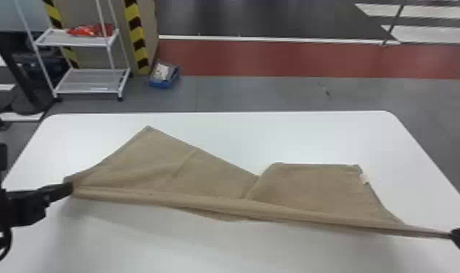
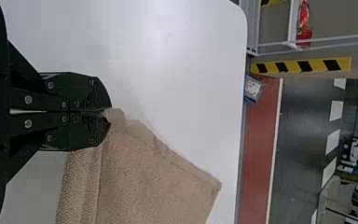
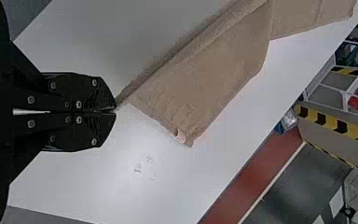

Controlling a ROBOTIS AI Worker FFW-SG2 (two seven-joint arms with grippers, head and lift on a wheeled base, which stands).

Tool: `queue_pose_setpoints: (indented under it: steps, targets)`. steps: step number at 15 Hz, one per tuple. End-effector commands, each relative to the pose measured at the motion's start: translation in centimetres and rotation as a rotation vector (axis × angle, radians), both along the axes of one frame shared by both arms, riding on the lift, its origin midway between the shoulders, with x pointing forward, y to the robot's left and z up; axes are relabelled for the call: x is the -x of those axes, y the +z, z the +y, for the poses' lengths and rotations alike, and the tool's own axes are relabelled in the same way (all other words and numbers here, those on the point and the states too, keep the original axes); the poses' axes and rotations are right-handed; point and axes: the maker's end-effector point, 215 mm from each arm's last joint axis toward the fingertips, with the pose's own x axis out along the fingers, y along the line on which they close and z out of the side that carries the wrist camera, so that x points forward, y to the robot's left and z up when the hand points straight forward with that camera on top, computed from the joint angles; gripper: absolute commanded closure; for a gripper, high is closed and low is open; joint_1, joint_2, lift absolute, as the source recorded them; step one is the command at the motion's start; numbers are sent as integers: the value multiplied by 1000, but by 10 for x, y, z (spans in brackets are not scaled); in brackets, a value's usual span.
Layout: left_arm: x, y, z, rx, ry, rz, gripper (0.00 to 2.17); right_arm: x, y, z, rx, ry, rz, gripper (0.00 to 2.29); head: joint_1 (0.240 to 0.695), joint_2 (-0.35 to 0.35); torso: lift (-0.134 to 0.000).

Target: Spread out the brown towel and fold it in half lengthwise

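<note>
Left jaws closed, right jaws closed, both gripping brown towel (image 1: 305, 185)

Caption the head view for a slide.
Both grippers, left and right, hold the near edge of a partly spread brown towel.

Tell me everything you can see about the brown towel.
The brown, coarse-looking cloth towel lies creased across the white table. Its near side stretches in a narrow fold between the black left tool and black right tool, each shut on one end. The far edge is uneven; a small pale tag sits toward the right.
</note>
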Motion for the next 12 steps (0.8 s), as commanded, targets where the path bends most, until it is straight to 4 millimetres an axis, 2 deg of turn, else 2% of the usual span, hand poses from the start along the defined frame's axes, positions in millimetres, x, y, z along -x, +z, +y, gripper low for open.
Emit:
queue_pose_setpoints:
  steps: [1, 3, 6, 8, 12]
  targets:
    - [29, -2, 13, -4, 47, 18, 2145, 9, -9, 1, -3, 13, 16, 1393, 695, -31, -125]
    - [57, -2, 22, 30, 82, 46, 2148, 14, -14, -1, 0, 16, 27, 1393, 695, -15, -125]
    - [97, -5, 18, 51, 102, 135, 2148, 12, -11, 0, -1, 37, 9, 1393, 695, -2, -125]
    - [127, -14, 16, 73, 128, 238, 2148, 10, -7, -1, 1, 43, -5, 1393, 695, -2, -125]
    - [162, -26, 5, 101, 139, 358, 2148, 11, -2, -14, 21, 28, -11, 1393, 695, -17, -125]
